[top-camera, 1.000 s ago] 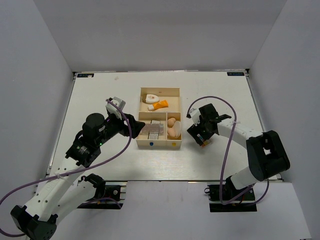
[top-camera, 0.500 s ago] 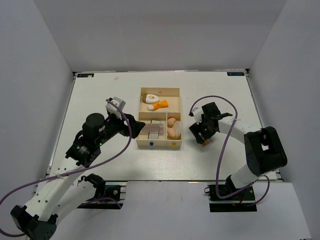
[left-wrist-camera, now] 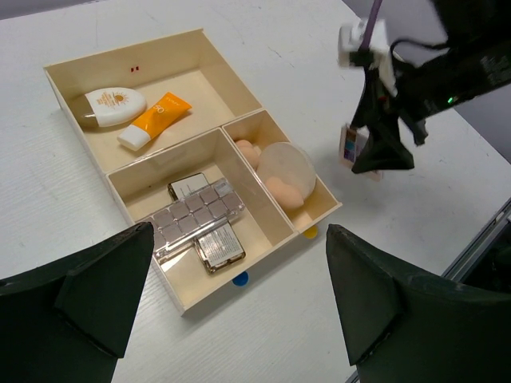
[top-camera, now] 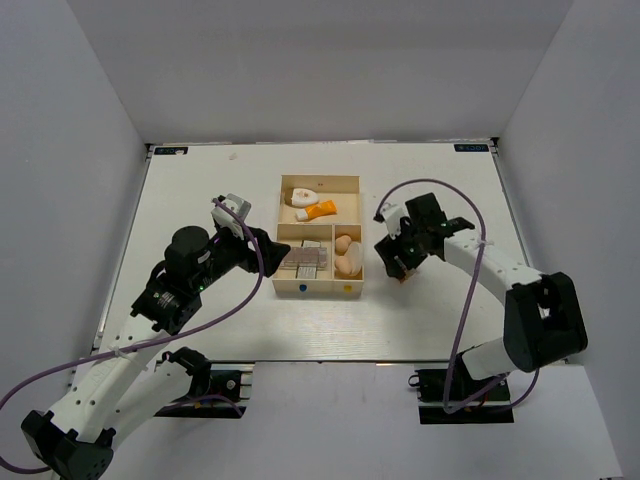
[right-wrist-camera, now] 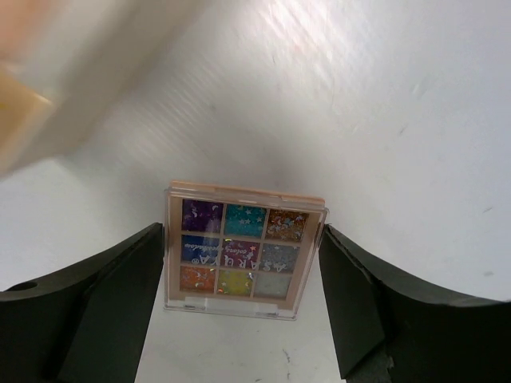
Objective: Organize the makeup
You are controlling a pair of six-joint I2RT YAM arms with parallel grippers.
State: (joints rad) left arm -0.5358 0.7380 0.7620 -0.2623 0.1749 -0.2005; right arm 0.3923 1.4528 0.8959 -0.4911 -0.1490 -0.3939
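White tabletop (top-camera: 200,180) everywhere, and the right gripper (top-camera: 398,262) is pinching the multicoloured palette (right-wrist-camera: 243,247) just off the right wall of the wooden box (top-camera: 318,288), so the other palettes (top-camera: 306,260) it probably belongs with sit leftward past the sponges (top-camera: 347,258).

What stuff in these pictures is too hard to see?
- Right wrist view: the wooden box is a blur, cut off by the top-left corner.
- Left wrist view: the round puff covers part of the beige sponges.
- Left wrist view: the white teardrop piece has print too small to read.
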